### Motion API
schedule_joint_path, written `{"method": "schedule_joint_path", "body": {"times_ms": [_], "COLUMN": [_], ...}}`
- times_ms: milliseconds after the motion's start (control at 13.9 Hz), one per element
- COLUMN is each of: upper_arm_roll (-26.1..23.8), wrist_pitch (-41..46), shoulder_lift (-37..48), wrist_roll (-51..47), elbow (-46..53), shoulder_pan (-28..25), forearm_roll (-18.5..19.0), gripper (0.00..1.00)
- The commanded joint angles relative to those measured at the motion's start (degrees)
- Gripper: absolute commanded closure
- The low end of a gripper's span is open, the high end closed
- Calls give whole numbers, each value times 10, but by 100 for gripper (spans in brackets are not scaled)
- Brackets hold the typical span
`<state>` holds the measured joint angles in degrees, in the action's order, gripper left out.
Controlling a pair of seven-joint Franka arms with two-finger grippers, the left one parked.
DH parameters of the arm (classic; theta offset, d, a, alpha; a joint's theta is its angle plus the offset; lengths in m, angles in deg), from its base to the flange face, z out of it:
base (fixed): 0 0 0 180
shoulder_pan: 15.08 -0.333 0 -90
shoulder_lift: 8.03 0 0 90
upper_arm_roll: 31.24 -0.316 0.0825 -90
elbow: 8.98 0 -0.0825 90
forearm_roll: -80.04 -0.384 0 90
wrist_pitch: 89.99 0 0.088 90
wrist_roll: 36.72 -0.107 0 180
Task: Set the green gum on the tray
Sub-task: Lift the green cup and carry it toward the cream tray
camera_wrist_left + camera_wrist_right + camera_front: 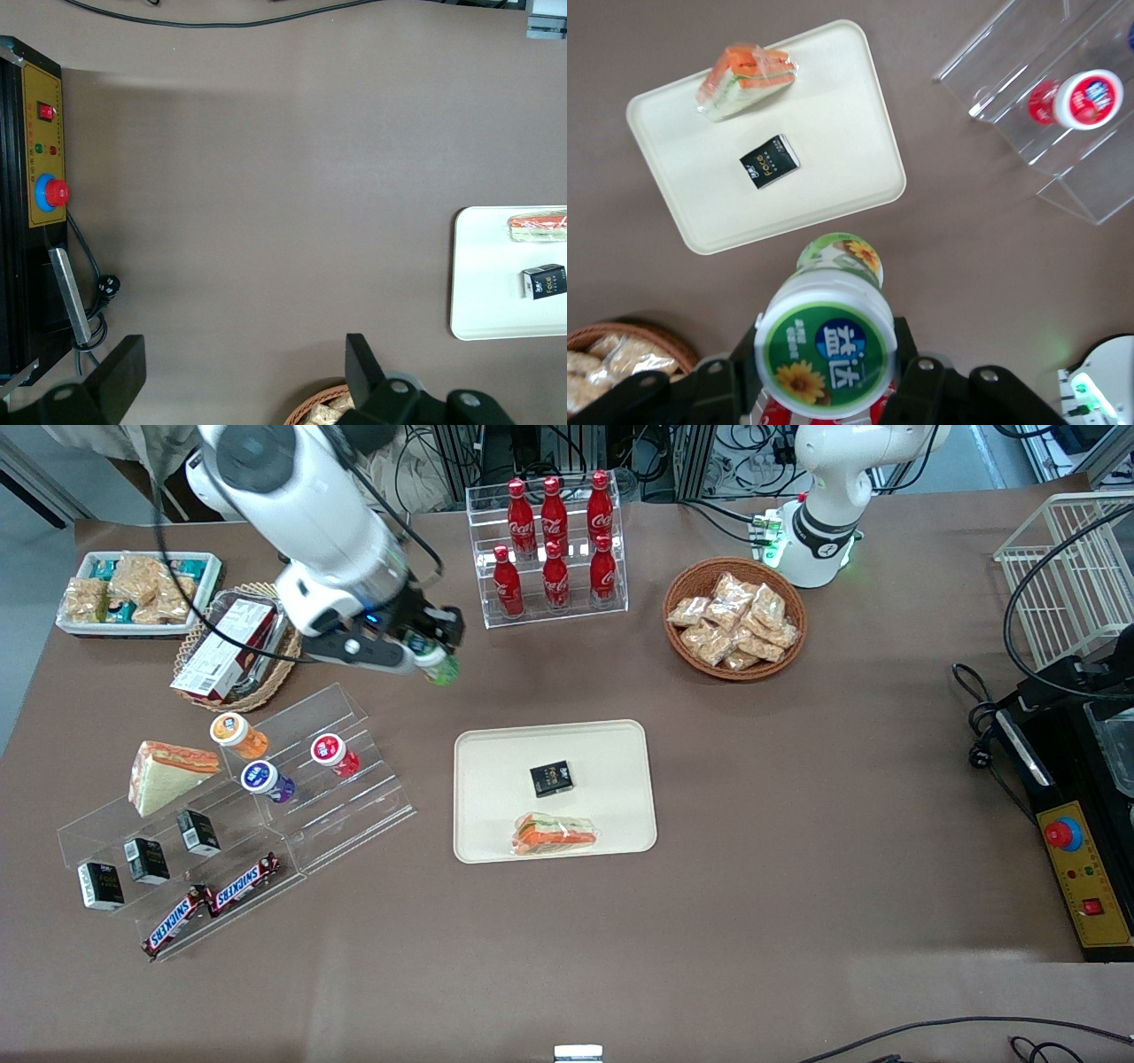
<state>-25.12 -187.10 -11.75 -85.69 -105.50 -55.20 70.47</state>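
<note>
Gripper is seen in the upper left of the front frame, held above the bare table, its fingers clamped on the green gum. In the wrist view the gum's white cap with its green-and-yellow label is gripped between the dark fingers. Tray is seen at frame centre, nearer to the front camera than the gum and well apart from it. On the tray, a small black box and a wrapped sandwich are lying. A clear stepped rack with orange, purple and red bottles is placed toward the working arm's end.
</note>
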Motion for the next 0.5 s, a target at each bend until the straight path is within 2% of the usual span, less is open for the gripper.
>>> {"method": "schedule_joint_path", "body": {"times_ms": [0,432], "upper_arm_roll": [9,9], "wrist_pitch": [-72,-335], "shoulder_lift": [-18,-34], "wrist_roll": [-11,-53], "elbow": [-52,-236], "shoulder_pan": [-10,-53], "forearm_roll": [-11,-10], "gripper": [100,100]}}
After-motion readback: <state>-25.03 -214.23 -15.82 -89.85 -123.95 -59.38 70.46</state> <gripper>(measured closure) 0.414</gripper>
